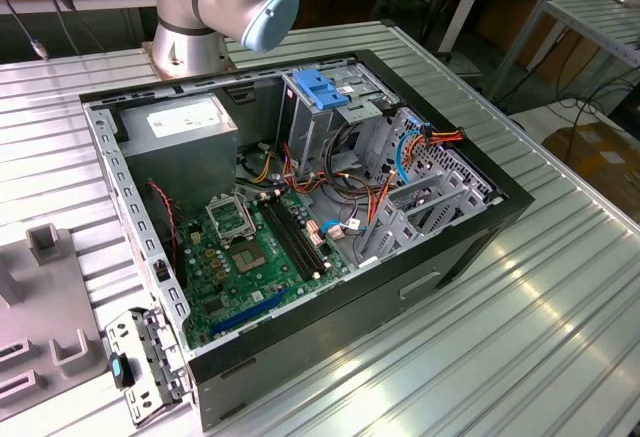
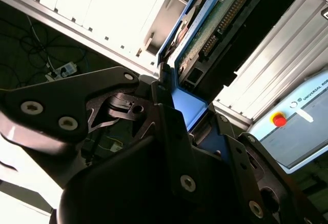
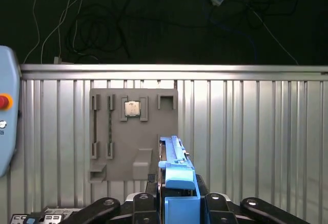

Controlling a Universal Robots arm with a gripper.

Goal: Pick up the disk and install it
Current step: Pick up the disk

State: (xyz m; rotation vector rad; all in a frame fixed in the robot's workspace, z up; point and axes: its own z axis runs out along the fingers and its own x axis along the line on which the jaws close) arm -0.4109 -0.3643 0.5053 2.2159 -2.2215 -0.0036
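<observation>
The disk (image 2: 215, 24) is held edge-on above the table, with its green circuit board and connector row facing the camera in the second wrist view. In the first wrist view its bright blue side rail (image 3: 177, 165) rises from between the black fingers. My gripper (image 2: 171, 88) is shut on the disk at its blue rail, and the gripper (image 3: 177, 196) hangs over the ribbed metal table. In the exterior view the open computer case (image 1: 480, 227) lies on its side, with the drive cage (image 1: 345, 132) at its far end.
A blue latch plate (image 1: 322, 87) tops the cage, beside the grey power-supply box (image 1: 185, 122). The motherboard (image 1: 250, 247) and loose cables fill the case floor. A grey fixture plate (image 3: 133, 131) carries a small chip (image 3: 132, 108). A pendant with a red button (image 2: 302, 126) lies on the table.
</observation>
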